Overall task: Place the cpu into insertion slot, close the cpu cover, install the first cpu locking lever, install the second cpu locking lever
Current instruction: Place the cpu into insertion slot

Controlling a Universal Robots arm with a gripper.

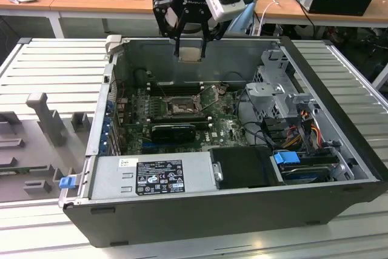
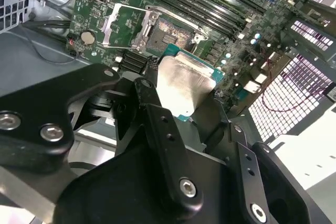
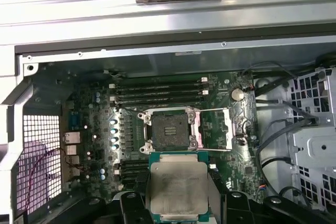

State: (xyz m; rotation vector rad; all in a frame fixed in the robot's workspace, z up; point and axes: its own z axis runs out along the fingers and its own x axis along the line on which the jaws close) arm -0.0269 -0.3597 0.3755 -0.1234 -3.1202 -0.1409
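One cpu (image 3: pixel 178 187), one insertion slot (image 3: pixel 168 131), one cpu cover (image 3: pixel 212 110) and one gripper (image 1: pixel 190 45) are counted. Four long black memory slots (image 3: pixel 160 90) are counted in the bank beside the insertion slot. One coin cell battery (image 3: pixel 238 94), one motherboard (image 3: pixel 226 158), one power supply unit (image 1: pixel 154 177) and one computer case (image 1: pixel 212 210) are counted.

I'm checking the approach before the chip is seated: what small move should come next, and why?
Probably lower the claw toward the insertion slot, keeping the cpu level. The claw grips the cpu high above the green board, the slot is bare, and the cpu cover lies swung open beside it.
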